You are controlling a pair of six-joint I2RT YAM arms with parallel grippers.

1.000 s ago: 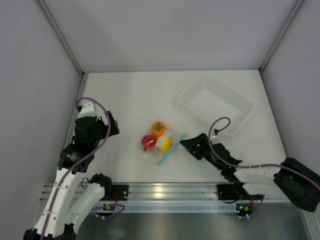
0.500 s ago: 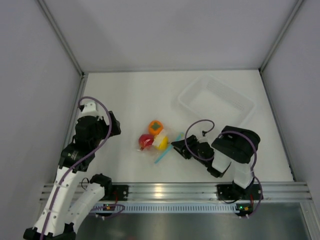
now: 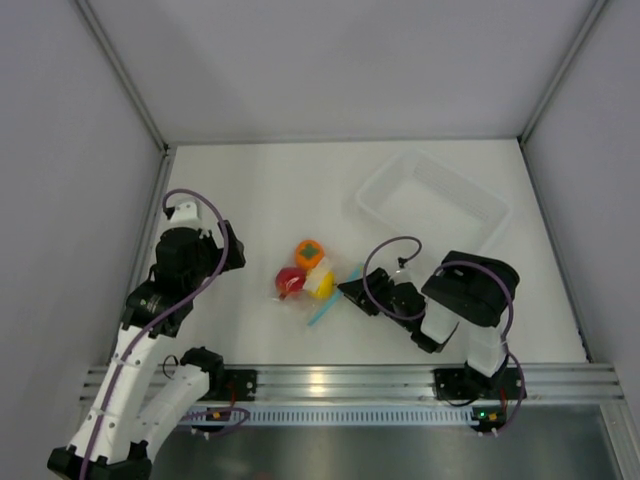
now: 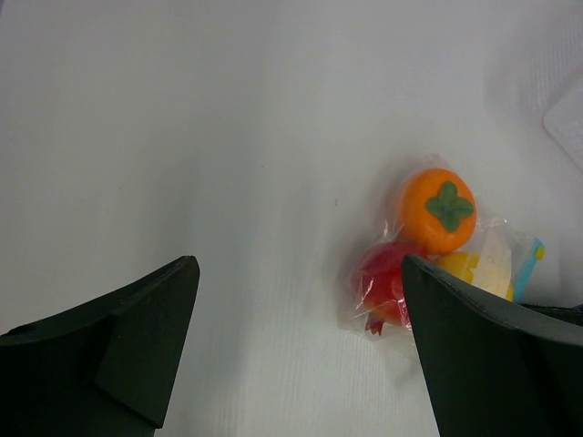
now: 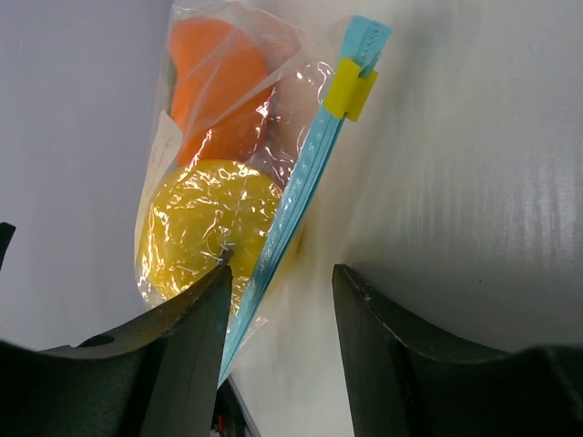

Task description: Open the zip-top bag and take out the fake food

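Right gripper [image 3: 350, 289], top view: sits just right of the zip-top bag [image 3: 312, 282], fingers pointing at its light blue zip strip [image 3: 322, 313]. Bag lies on the white table [image 3: 260, 190] with 3 fake food pieces inside: orange [image 3: 309, 250], red [image 3: 290, 282], yellow [image 3: 323, 285]. Left gripper [image 3: 228, 256] hangs well left of the bag; clear tray [image 3: 462, 180] is beyond the bag, up and right. Left wrist view: left gripper [image 4: 301, 264] spread wide, holding nothing; bag [image 4: 492, 259] is up and to the right of it, fruit bunched together. Right wrist view: right gripper [image 5: 281, 273] half spread, its jaws straddling the strip [image 5: 314, 155]. Left jaw touches the bag by the yellow fruit [image 5: 209, 228]; right jaw stands clear.
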